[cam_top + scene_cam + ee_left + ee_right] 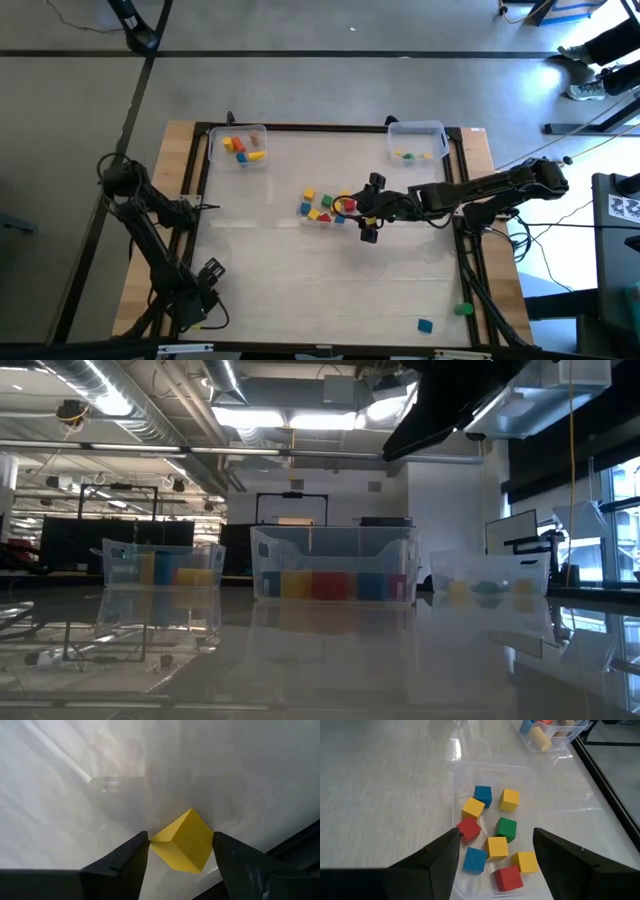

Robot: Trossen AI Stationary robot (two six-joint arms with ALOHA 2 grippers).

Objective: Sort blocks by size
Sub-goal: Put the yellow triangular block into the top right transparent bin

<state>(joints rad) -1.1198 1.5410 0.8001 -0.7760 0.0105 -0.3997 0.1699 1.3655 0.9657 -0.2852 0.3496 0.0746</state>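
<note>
Here, right end effector (368, 209) hovers spread over the blocks (320, 205).

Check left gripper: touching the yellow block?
Touching. In the left wrist view, one corner of the yellow block meets a finger of the left gripper; the block meets the other finger too.

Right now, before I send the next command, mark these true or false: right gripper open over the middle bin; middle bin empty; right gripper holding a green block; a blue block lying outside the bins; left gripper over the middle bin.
1. True: the right gripper is open above the middle bin.
2. False: it holds red, yellow, blue and green blocks.
3. False: it holds nothing; the green block lies in the bin.
4. True: a blue block lies alone.
5. False: the left gripper is near the table's left edge, at a yellow block.
</note>
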